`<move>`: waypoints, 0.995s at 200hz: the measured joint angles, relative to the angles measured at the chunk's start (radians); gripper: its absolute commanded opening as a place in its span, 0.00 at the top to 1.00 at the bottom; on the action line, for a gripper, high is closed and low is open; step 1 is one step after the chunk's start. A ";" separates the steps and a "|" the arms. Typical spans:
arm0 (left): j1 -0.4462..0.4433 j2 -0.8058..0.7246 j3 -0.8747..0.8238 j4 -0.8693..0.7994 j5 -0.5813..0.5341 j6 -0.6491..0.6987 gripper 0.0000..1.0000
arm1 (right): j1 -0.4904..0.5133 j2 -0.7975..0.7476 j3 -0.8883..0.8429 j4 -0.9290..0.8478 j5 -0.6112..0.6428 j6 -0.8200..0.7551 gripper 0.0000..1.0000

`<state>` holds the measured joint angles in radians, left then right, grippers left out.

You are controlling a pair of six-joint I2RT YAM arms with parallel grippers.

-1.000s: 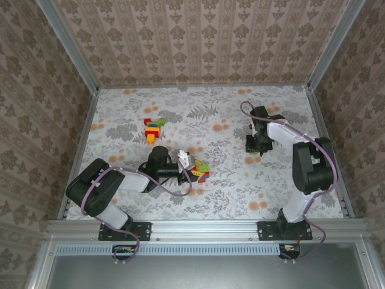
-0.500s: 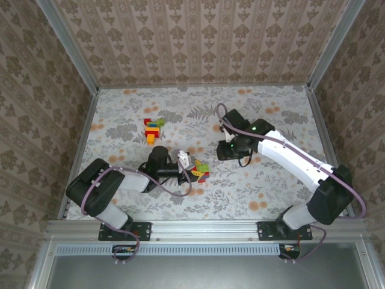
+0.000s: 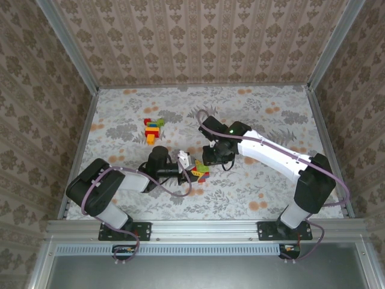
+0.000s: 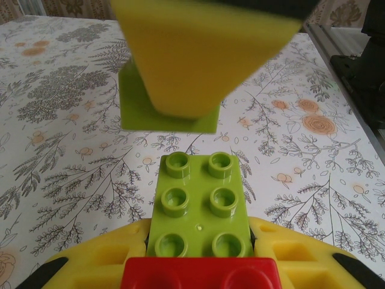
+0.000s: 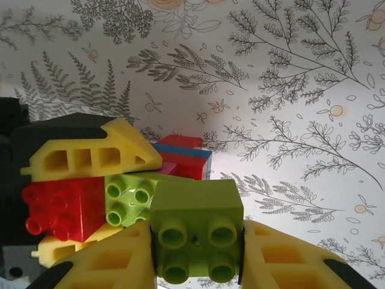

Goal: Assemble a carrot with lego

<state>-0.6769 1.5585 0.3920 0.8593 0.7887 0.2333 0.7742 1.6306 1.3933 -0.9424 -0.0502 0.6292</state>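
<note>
My left gripper lies low at the table's middle, shut on a lego stack. The left wrist view shows that stack's light green six-stud brick between my yellow fingers, with a red brick on its near end. My right gripper is shut on a small green four-stud brick, held right beside the stack. From the right wrist, the stack's red brick, its green brick and red and blue bricks sit just left of the held brick.
A second small pile of red, yellow, green and blue lego lies on the floral table at the back left. Patterned walls and a metal rail enclose the table.
My right arm has swung left from the table's right side, carrying the green brick up to the stack in my left gripper. The left arm has stayed still.
</note>
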 measured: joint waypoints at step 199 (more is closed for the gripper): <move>0.000 0.006 0.000 0.008 0.001 0.008 0.77 | 0.055 0.034 0.014 -0.001 0.051 0.015 0.75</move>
<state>-0.6769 1.5650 0.3920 0.8677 0.7895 0.2409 0.8291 1.6650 1.4078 -0.9432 0.0013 0.6441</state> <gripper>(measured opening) 0.350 0.317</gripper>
